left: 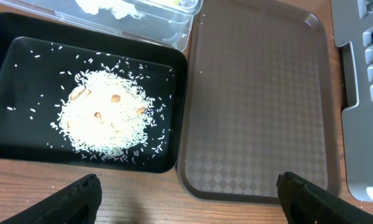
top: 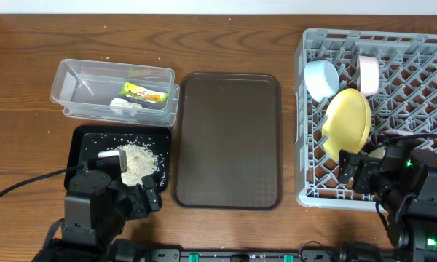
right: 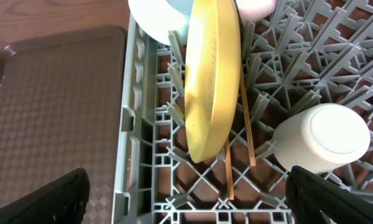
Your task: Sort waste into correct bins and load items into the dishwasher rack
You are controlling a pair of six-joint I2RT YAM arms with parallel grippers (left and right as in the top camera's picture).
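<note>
The clear tub point(top: 73, 80) at the back left holds the green-and-orange wrapper point(top: 144, 92) and the white tissue point(top: 122, 104). The black tray point(top: 84, 142) holds a pile of rice grains point(top: 138, 161), also in the left wrist view point(left: 105, 112). The grey rack point(top: 300, 131) holds the light blue bowl point(top: 321, 78), a small pale cup point(top: 368, 74) and the yellow plate point(top: 348, 120) on edge. The right wrist view shows the plate point(right: 212, 81), chopsticks point(right: 245, 134) and the white bowl point(right: 323, 137). My left gripper point(left: 189, 202) is open and empty above the black tray. My right gripper point(right: 186, 199) is open and empty over the rack's front edge.
The large dark brown serving tray point(top: 228, 138) lies bare between the black tray and the rack. It also shows in the left wrist view point(left: 255, 93) and the right wrist view point(right: 50, 112). Wooden table surrounds everything.
</note>
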